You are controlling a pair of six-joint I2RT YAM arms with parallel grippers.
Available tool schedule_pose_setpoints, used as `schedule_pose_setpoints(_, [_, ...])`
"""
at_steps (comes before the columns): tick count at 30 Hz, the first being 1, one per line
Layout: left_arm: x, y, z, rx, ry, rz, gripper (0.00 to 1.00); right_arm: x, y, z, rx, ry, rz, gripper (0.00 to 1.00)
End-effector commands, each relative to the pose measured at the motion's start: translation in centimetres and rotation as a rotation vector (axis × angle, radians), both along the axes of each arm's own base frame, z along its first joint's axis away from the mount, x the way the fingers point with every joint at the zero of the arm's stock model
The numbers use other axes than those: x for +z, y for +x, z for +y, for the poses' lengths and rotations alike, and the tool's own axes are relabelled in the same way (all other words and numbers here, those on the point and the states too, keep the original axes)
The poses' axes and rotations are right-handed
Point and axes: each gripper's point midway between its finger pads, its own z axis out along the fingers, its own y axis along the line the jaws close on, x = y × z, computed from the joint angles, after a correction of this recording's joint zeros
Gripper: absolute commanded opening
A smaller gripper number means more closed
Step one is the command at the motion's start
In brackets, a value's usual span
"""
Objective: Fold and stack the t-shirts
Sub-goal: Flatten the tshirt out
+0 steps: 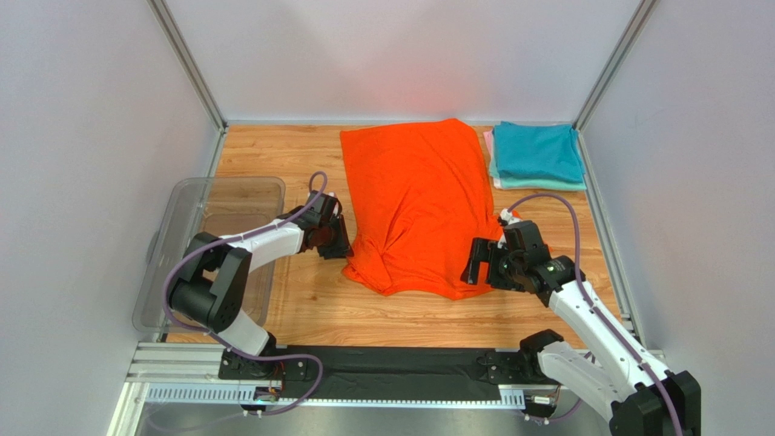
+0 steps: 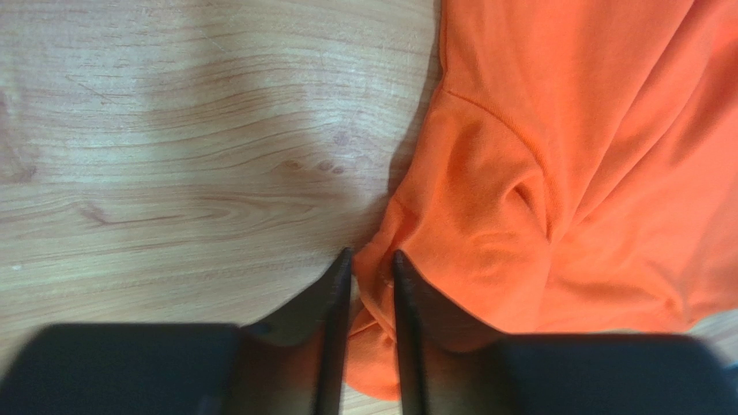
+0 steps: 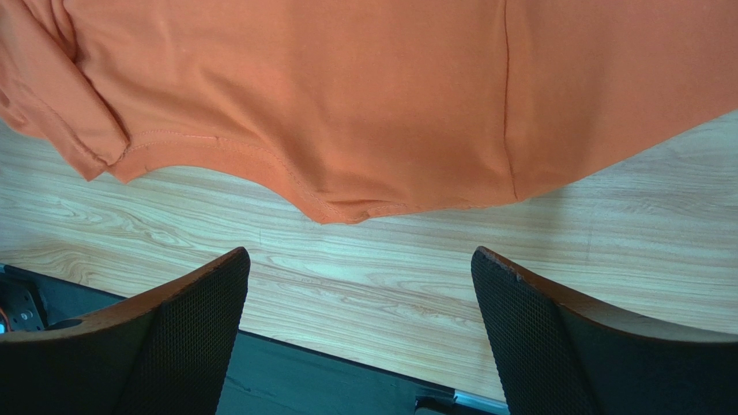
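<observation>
The orange t-shirt (image 1: 414, 204) lies spread lengthwise on the wooden table, its near end bunched. My left gripper (image 1: 338, 242) is at the shirt's near left corner, shut on a fold of the orange t-shirt (image 2: 485, 199) between its fingertips (image 2: 342, 268). My right gripper (image 1: 482, 265) is open and empty just off the shirt's near right edge; the shirt's neckline (image 3: 346, 207) lies beyond its fingers (image 3: 208, 294). A folded stack sits at the far right, teal t-shirt (image 1: 537, 150) on top, mint green (image 1: 541, 184) and pale pink (image 1: 488, 143) edges showing beneath.
A clear plastic tub (image 1: 214, 245) stands along the left side, beside the left arm. Grey walls enclose the table on three sides. A black strip (image 1: 391, 363) and metal rail run along the near edge, also in the right wrist view (image 3: 329, 380).
</observation>
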Motion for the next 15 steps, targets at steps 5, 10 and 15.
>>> schedule_pose_setpoints(5, [2.7, 1.8, -0.2, 0.011, -0.014, -0.114, 0.16, -0.7, 0.6, 0.2, -0.024, 0.006, 0.007, 1.00])
schedule_pose_setpoints(10, [4.9, 1.4, 0.5, 0.009, -0.001, -0.159, 0.18, -2.2, 1.4, 0.1, -0.031, -0.019, 0.024, 1.00])
schedule_pose_setpoints(15, [6.8, 1.4, 1.7, 0.015, 0.042, -0.213, 0.17, -3.7, 2.9, 0.3, -0.052, -0.049, 0.053, 1.00])
